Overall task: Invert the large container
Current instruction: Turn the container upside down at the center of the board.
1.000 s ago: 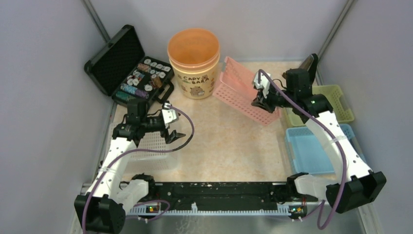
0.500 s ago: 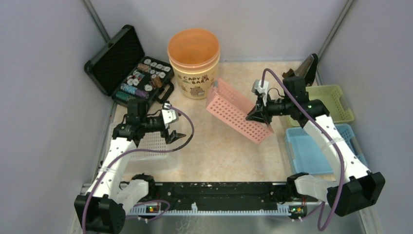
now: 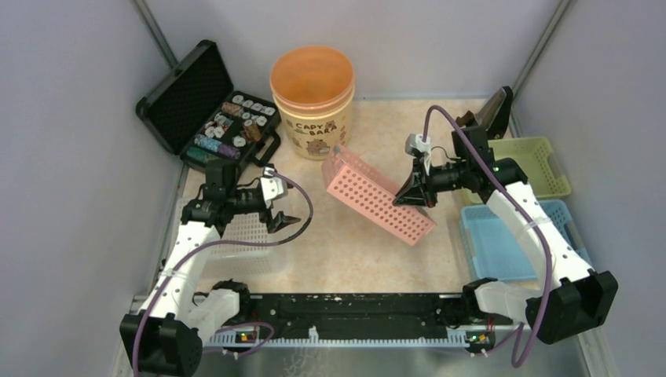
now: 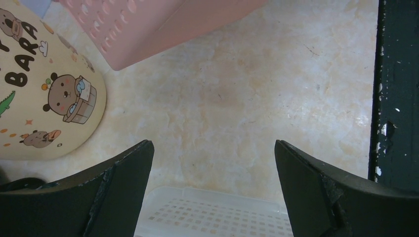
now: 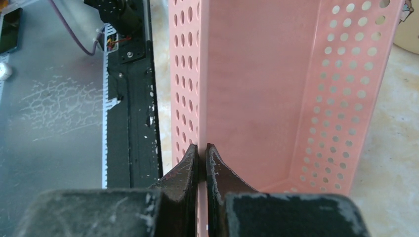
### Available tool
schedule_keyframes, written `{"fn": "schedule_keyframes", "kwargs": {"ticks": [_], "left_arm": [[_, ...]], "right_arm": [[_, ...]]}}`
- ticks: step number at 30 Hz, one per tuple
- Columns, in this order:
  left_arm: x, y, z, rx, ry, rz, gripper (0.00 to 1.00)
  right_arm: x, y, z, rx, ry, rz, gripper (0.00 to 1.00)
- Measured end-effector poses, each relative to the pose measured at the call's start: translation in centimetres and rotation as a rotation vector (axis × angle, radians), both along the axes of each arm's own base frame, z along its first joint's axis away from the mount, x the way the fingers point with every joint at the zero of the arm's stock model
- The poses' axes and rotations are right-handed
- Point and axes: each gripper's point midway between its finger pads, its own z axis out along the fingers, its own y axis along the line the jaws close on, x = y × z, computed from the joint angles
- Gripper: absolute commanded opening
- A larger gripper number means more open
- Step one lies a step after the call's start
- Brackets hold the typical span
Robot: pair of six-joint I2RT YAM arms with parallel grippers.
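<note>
Currently the right gripper (image 3: 410, 194) is clamped shut on the pink basket (image 3: 377, 203). In the right wrist view its two fingers pinch one thin perforated wall, seen edge-on, with the pads almost meeting. The basket's cavity opens toward that camera: a solid panel lies just right of the fingers, and a perforated wall stands beyond it.

The basket is near the middle of the table (image 3: 361, 251), tipped on its side. A perforated long wall faces up and to the left, and the opening faces the right arm. Its long axis runs diagonally from far-left to near-right. The gripper holds it at the right long edge, about midway along. Whether the lower edge touches the table cannot be told.

Edges and room:
- The far-left end is just beside the bucket (image 3: 312, 102), with a narrow gap showing.
- The near-right end is near the blue basket (image 3: 503, 243) but apart from it.
- The green basket (image 3: 542, 165) lies behind the right arm.
- Bare table runs from the basket's near side to the black rail (image 3: 353, 306).
- Bare table also lies to the left, toward the white basket (image 3: 243, 236).
- The open case (image 3: 208, 110) is at far left, well apart.

The left gripper (image 3: 280, 210) hangs over the white basket's edge with its jaws spread wide and nothing between them. It is well apart from the pink basket, whose corner shows only at the top of the left wrist view.
</note>
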Motion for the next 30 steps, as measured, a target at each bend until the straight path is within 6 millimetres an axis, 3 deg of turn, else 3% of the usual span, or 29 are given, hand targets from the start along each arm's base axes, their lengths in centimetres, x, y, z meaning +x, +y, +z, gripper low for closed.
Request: {"fn": "schedule_keyframes", "kwargs": {"ticks": [7,14,21,30], "left_arm": [[-1.1,-0.5,0.2,-0.023,0.008,-0.059,0.99],[-1.9,-1.2,1.9,-0.057,-0.008,-0.129,0.99],[-0.5,-1.6,4.0,-0.076,-0.045,-0.16,0.97],[2.2,-3.3,4.8,-0.079,-0.024,-0.208,0.81]], "right_arm": [[-0.8,-0.1,-0.5,-0.005,0.032,0.028,0.0],[-1.6,-0.5,-1.8,-0.039,0.074,0.057,0.0],[-2.8,-1.0,-2.4,-0.073,0.104,0.104,0.0],[-4.9,-1.1,-2.6,-0.105,0.132,0.179,0.0]]}}
